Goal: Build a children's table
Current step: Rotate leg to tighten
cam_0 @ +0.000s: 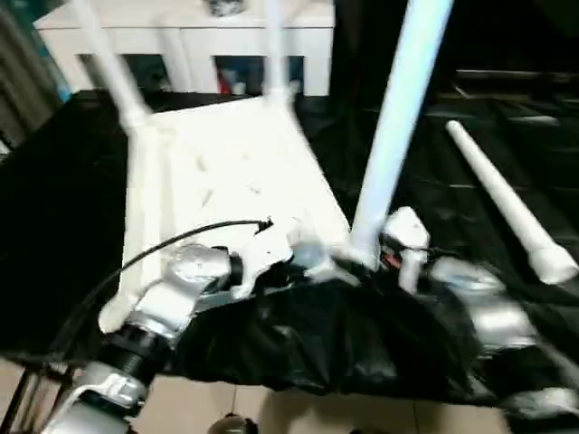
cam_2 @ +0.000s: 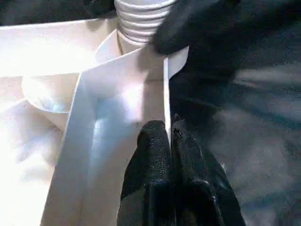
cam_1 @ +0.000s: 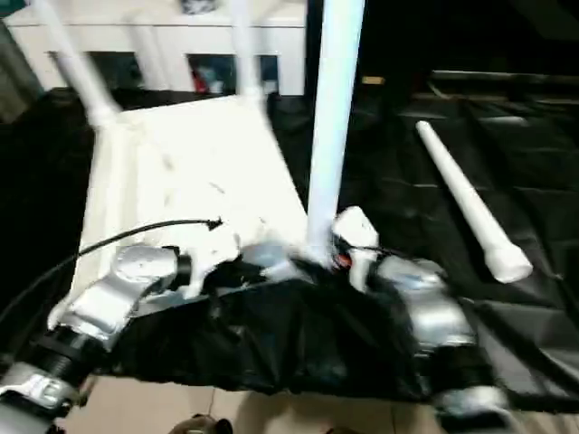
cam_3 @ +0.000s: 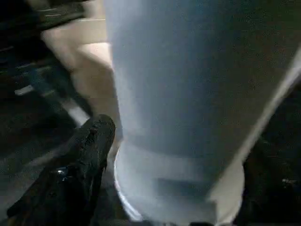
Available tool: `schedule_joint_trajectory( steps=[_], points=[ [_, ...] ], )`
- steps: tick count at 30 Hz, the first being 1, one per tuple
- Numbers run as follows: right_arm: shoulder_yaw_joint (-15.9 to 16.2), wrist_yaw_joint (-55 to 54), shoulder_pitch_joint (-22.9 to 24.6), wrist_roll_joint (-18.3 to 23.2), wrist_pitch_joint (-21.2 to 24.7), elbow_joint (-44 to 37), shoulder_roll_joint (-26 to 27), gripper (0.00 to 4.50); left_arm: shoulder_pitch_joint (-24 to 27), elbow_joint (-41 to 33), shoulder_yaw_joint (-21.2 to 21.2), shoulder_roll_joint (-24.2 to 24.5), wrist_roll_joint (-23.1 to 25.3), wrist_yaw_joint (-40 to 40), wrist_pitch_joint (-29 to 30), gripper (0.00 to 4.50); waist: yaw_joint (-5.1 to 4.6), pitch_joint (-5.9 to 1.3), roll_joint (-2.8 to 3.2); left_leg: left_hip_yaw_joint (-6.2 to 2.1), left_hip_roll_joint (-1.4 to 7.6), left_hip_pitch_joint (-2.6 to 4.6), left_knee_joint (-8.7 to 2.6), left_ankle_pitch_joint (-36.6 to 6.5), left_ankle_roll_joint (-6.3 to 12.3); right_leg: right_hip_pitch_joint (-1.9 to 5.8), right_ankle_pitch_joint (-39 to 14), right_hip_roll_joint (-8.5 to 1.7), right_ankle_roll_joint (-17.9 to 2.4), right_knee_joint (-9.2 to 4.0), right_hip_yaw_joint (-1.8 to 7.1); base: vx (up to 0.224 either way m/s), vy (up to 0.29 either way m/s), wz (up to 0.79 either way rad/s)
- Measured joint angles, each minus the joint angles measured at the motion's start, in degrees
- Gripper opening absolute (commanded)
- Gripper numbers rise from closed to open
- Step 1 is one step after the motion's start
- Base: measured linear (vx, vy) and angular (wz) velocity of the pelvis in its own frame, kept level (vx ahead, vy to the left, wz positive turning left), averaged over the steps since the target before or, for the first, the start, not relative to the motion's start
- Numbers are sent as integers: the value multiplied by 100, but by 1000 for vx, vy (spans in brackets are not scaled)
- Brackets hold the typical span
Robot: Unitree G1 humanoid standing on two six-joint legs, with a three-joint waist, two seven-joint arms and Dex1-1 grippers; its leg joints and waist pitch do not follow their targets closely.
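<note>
**A:** Start on the left. What is the left gripper [cam_2: 170, 141] doing?

**B:** Its two black fingers [cam_2: 153, 155] are closed, tips at the thin edge of the tabletop [cam_0: 231, 172]. That edge sits between them. The silver left forearm [cam_0: 167, 303] comes up from the lower left and bends in toward the tabletop's near edge, a black cable looping over it.

**A:** And the tabletop?

**B:** It lies upside down on a black sheet [cam_0: 326, 348], ribs up. Two legs [cam_0: 113, 68] stand in its far corners, blurred. Behind them is a white cabinet [cam_0: 190, 36].

**A:** Moving toward the middle?

**B:** A third leg [cam_0: 393, 127] stands at the near right corner, tilted a little to the right. In the left wrist view its ribbed end [cam_2: 141, 23] sits in the corner socket.

**A:** The right gripper?

**B:** The right gripper [cam_3: 181, 155] has its fingers set wide apart around the base of that leg. One finger [cam_3: 80, 165] lies just beside the flared end; whether either finger touches the leg I can't tell. The right forearm [cam_1: 434, 321] reaches in from the lower right, wrist turned inward toward the leg.

**A:** Anything further right?

**B:** The fourth leg [cam_0: 511, 203] lies loose on the sheet, well apart from the tabletop — flared end nearest the robot.
</note>
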Motion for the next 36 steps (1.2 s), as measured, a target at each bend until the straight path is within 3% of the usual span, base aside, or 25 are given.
schedule_joint_trajectory(
  steps=[4,6,10,15,21,24,29,36],
  points=[
    [220,785,28,109,130,-165,-303,367,8,7,-77,158,-57,-474,-143,0,61,0,0,4,3,1,23,0,0,5,1,-1,0,17,7,0,0,0],
    [302,988,9,106,129,-180,-359,333,7,28,-95,216,-59,-611,-233,0,61,0,0,9,2,2,24,0,-1,7,1,-2,0,21,13,0,0,0],
    [400,1157,-44,98,135,-178,-405,311,5,82,-99,282,-71,-774,-357,0,61,0,0,9,2,2,26,1,-1,9,2,-3,-2,25,13,0,0,0],
    [454,1311,-90,89,151,-178,-450,277,-9,179,-99,326,-145,-891,-460,0,61,-1,-1,9,2,2,28,1,-1,9,2,-3,-2,30,13,0,0,0],
    [429,1288,-72,86,148,-177,-394,274,-17,258,-71,241,-161,-901,-492,0,62,-2,0,9,2,2,30,1,0,10,1,-3,-1,31,13,0,0,0],
    [149,452,-40,-38,66,27,-21,273,-62,434,47,90,-29,-421,-462,0,29,-9,-10,8,3,16,31,1,-1,12,2,-3,-3,40,13,0,0,0],
    [-391,-1688,-121,-221,-84,549,817,273,-260,664,120,-399,310,700,-92,0,-140,-13,-3,-1,0,29,31,3,-4,11,-13,-4,23,32,11,0,0,0],
    [-898,-3967,-425,-535,-300,1085,1662,273,-414,785,139,-1179,687,1913,443,0,-242,-18,32,-8,-5,22,27,3,-4,18,-13,-4,24,-2,8,0,0,0]
  ],
)
